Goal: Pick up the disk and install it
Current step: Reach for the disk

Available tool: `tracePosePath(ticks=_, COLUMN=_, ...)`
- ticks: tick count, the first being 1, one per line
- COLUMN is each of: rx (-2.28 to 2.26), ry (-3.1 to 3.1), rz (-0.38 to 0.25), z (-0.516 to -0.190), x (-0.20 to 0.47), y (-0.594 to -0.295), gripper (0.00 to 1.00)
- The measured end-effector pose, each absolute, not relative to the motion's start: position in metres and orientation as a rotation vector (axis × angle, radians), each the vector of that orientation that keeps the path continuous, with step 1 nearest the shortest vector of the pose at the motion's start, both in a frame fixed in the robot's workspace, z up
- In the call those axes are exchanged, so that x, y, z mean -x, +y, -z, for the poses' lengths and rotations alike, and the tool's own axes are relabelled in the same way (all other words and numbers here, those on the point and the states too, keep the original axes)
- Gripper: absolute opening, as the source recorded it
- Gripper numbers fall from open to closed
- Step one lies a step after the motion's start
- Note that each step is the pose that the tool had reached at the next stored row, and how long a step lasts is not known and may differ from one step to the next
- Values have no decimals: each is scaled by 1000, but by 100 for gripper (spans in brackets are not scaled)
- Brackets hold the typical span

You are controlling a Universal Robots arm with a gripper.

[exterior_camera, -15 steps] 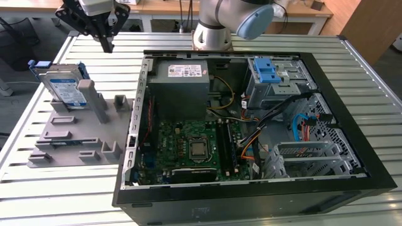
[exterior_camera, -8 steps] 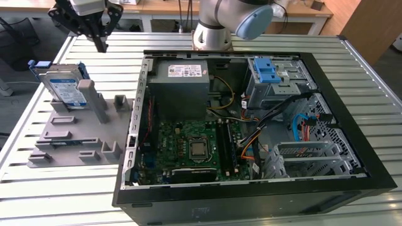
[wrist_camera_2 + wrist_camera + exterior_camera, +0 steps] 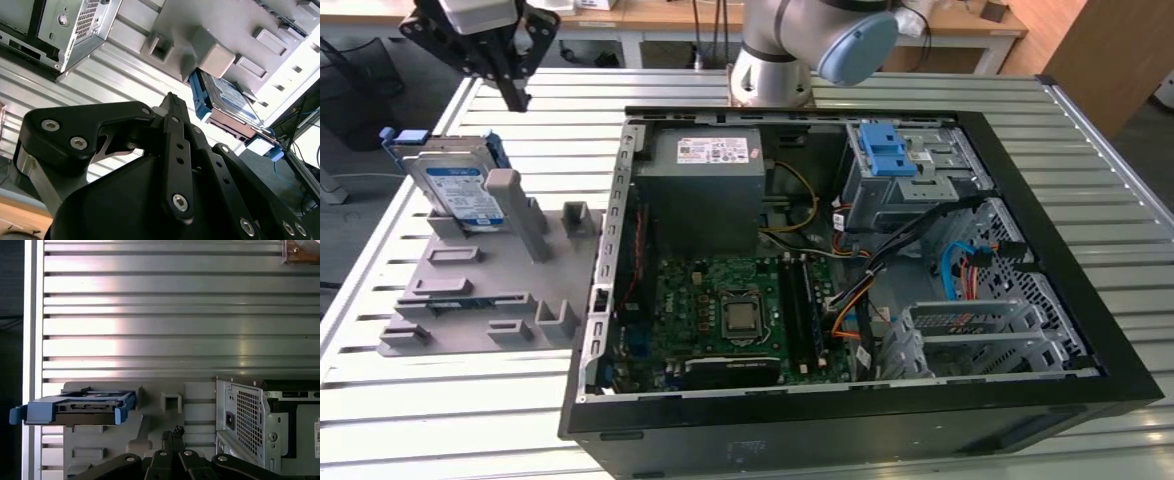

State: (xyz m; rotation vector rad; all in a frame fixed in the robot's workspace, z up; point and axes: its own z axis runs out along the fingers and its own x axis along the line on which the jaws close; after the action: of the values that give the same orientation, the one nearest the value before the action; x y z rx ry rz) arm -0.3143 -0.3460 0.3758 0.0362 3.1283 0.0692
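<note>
The disk (image 3: 460, 190) stands on edge in a slot of the grey holder (image 3: 467, 295) at the exterior view's left, its white-and-blue label facing forward and its blue carrier around it. In both wrist views the disk (image 3: 80, 407) (image 3: 225, 100) rests in that holder with nothing touching it. My black gripper (image 3: 518, 98) hangs above the table behind the disk, a little toward the exterior view's right, well apart from it. Its fingers (image 3: 172, 434) (image 3: 172, 102) are pressed together and hold nothing.
An open computer case (image 3: 1041, 390) lies at the exterior view's right, with a motherboard (image 3: 734, 315), a grey power supply (image 3: 700, 180) and a metal drive cage topped by a blue latch bracket (image 3: 887, 150). The slatted metal table (image 3: 454, 410) ends just left of the holder.
</note>
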Motion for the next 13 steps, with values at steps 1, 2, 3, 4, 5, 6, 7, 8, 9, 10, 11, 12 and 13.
tracePosePath(ticks=1, rx=-36, ry=3129, rz=-69, z=-375, x=317, y=-346, gripper=11)
tracePosePath(ticks=2, rx=-36, ry=3129, rz=-69, z=-375, x=319, y=-345, gripper=11)
tracePosePath(ticks=3, rx=-36, ry=3129, rz=-69, z=-375, x=321, y=-345, gripper=11)
tracePosePath(ticks=4, rx=-36, ry=3130, rz=-69, z=-374, x=323, y=-345, gripper=11)
tracePosePath(ticks=5, rx=-36, ry=3130, rz=-69, z=-374, x=325, y=-344, gripper=11)
tracePosePath(ticks=6, rx=-36, ry=3130, rz=-69, z=-374, x=327, y=-344, gripper=11)
tracePosePath(ticks=7, rx=-36, ry=3130, rz=-69, z=-373, x=329, y=-344, gripper=11)
tracePosePath(ticks=8, rx=-36, ry=3131, rz=-69, z=-373, x=331, y=-343, gripper=11)
tracePosePath(ticks=9, rx=-36, ry=3131, rz=-69, z=-372, x=333, y=-343, gripper=11)
tracePosePath(ticks=10, rx=-36, ry=3131, rz=-69, z=-372, x=336, y=-343, gripper=11)
tracePosePath(ticks=11, rx=-36, ry=3131, rz=-69, z=-372, x=338, y=-343, gripper=11)
tracePosePath(ticks=12, rx=-36, ry=3131, rz=-69, z=-371, x=340, y=-343, gripper=11)
tracePosePath(ticks=13, rx=-36, ry=3131, rz=-69, z=-371, x=341, y=-343, gripper=11)
